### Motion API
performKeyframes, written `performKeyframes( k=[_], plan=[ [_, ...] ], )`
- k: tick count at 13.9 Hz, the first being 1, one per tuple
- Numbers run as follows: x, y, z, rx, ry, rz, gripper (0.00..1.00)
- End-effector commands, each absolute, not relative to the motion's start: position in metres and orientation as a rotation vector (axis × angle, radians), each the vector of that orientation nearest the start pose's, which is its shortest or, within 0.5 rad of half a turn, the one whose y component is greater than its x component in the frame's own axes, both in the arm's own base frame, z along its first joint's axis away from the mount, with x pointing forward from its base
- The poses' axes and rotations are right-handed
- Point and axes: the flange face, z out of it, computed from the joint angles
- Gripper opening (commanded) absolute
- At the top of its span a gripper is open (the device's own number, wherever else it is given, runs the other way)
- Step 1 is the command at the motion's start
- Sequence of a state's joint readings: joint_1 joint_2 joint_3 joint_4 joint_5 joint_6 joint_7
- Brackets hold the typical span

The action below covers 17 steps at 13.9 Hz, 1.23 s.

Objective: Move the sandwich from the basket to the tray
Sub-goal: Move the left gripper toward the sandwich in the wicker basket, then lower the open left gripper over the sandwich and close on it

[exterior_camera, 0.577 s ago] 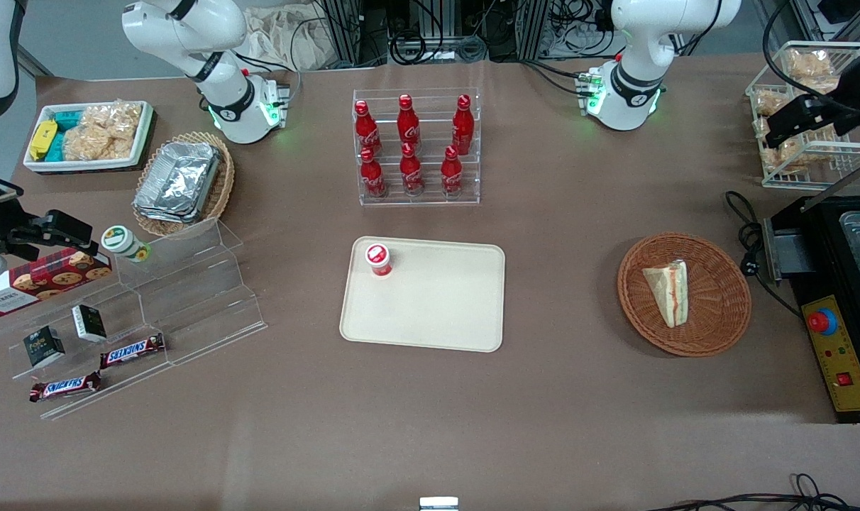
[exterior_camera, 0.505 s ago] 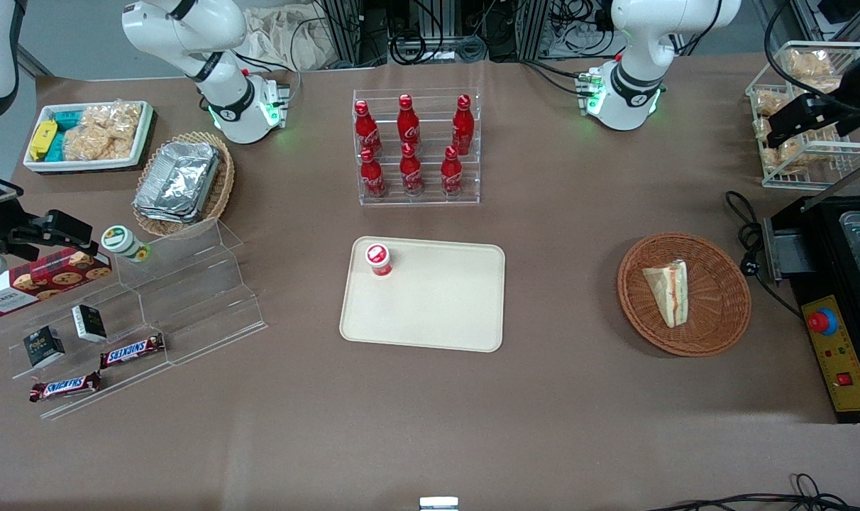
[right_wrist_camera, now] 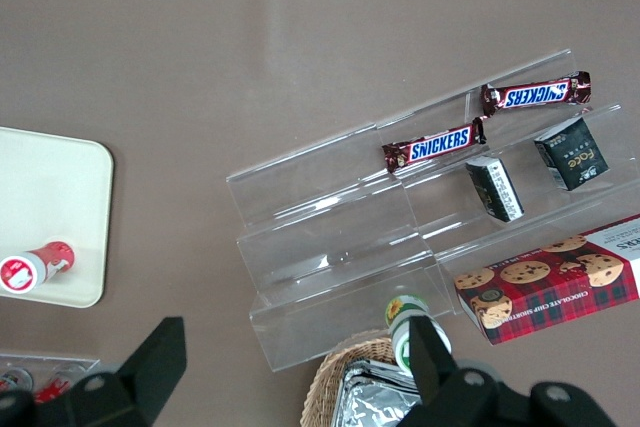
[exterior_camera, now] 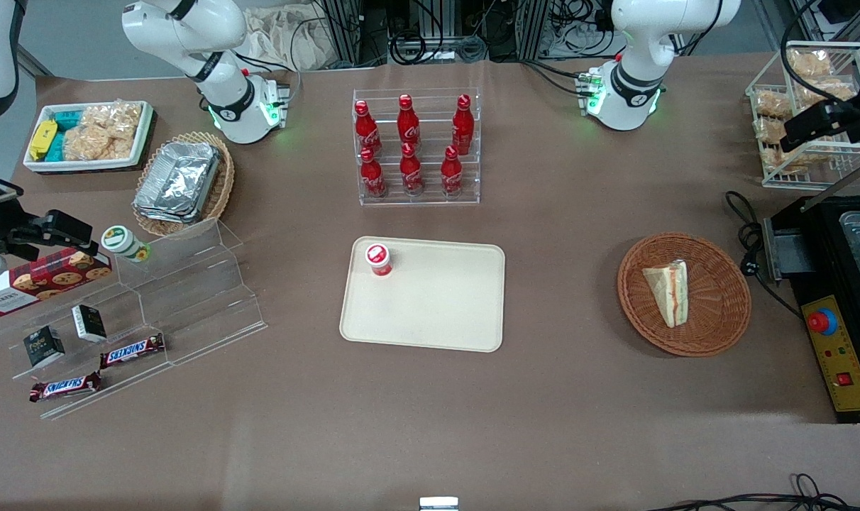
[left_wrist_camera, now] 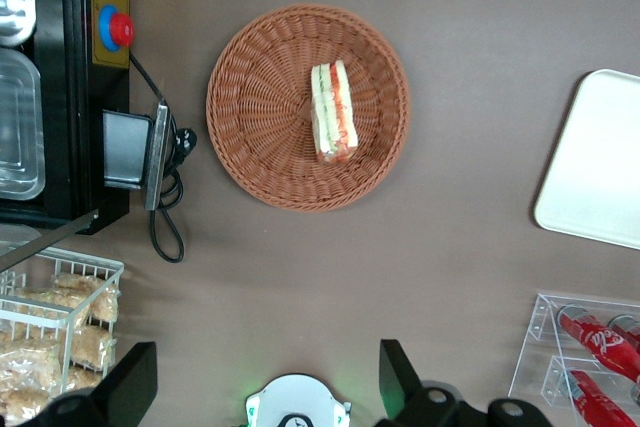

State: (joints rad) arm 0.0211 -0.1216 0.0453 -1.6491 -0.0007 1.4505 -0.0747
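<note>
- Front view: high, looking steeply down on the whole tabletop [exterior_camera: 430, 426].
- Left wrist view: straight down from well above the basket [left_wrist_camera: 308, 107], fingers [left_wrist_camera: 398, 377] spread at frame edge.
- Shared: basket [exterior_camera: 684, 294], tray [exterior_camera: 430, 298] edge.

The claw [left_wrist_camera: 268, 387] is cut off by the frame edge (fingertips only).

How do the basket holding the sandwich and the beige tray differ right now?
The basket is round, reddish-brown woven wicker; the tray is rectangular, smooth cream plastic. The basket holds the sandwich; the tray carries only a small red-capped bottle. Both sit flat on the table, and the end effector hangs open, high above the table, farther from the front camera than the basket.
</note>
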Motion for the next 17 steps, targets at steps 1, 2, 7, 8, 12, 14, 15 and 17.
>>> performKeyframes(
  k=[1, 2, 7, 8, 12, 14, 15, 17],
  plan=[
    [0.543, 0.038, 0.587, -3.143, -0.281, 0.149, 1.00],
    [0.552, 0.039, 0.567, -3.133, -0.354, 0.129, 1.00],
    [0.576, 0.031, 0.457, -3.087, -0.553, 0.089, 1.00],
    [0.580, 0.029, 0.434, -3.078, -0.580, 0.097, 1.00],
    [0.584, 0.015, 0.361, -3.070, -0.579, 0.112, 1.00],
    [0.586, 0.007, 0.330, -3.072, -0.559, 0.105, 1.00],
    [0.588, 0.005, 0.319, -3.072, -0.552, 0.111, 1.00],
    [0.589, -0.001, 0.294, -3.068, -0.532, 0.138, 1.00]
  ],
)
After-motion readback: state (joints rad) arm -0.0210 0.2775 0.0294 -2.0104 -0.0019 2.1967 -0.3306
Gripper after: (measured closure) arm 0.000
